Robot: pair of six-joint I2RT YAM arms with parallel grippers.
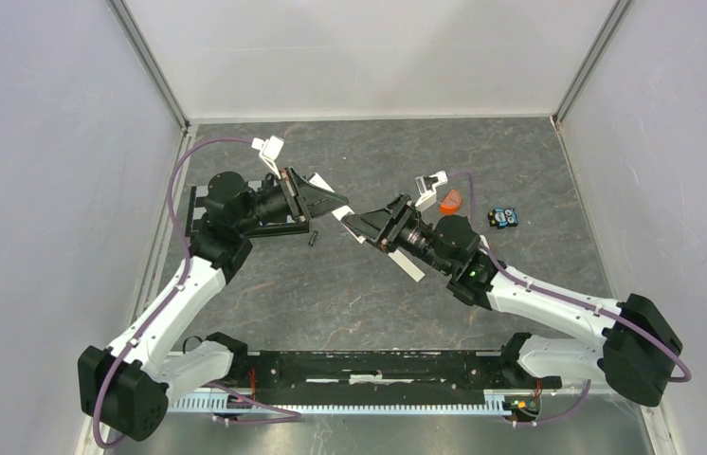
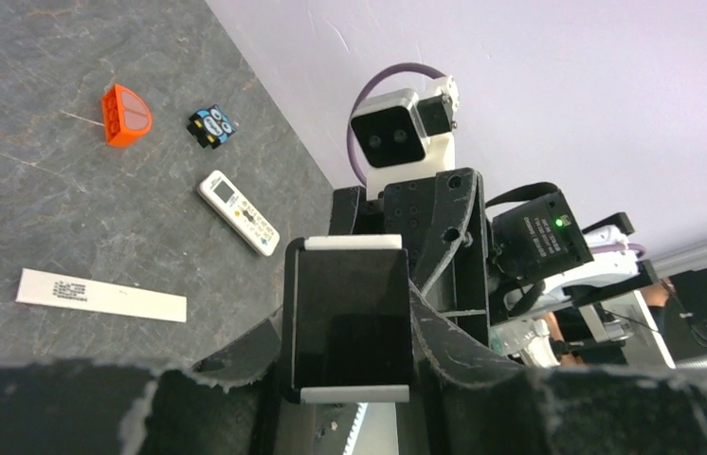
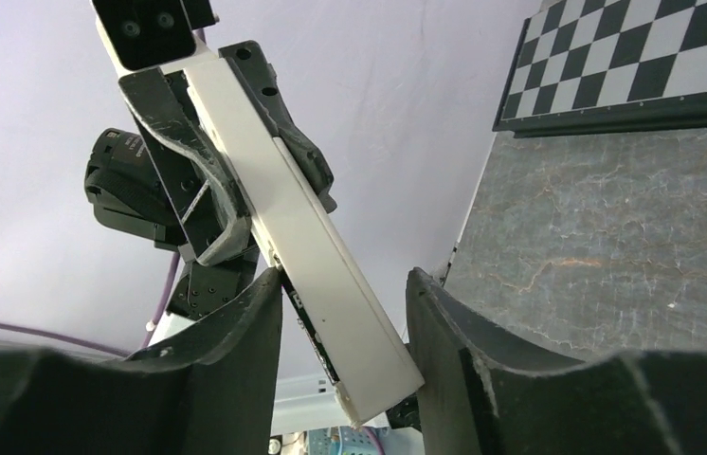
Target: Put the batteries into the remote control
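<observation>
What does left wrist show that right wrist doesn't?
Left wrist only: white buttoned remote control flat on the table, orange piece, black-and-blue toy, printed white strip. Right wrist only: checkerboard, side-on length of the white bar clamped in the left hand, reaching into the open right hand. Both: grey table, pale wall.

Bright, even light — wrist foregrounds seemingly soft-focused.

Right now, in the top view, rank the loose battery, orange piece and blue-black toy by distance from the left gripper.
From the left gripper:
1. Battery, just nearer the arm bases.
2. Orange piece, off to its right.
3. Blue-black toy, farthest right.
</observation>
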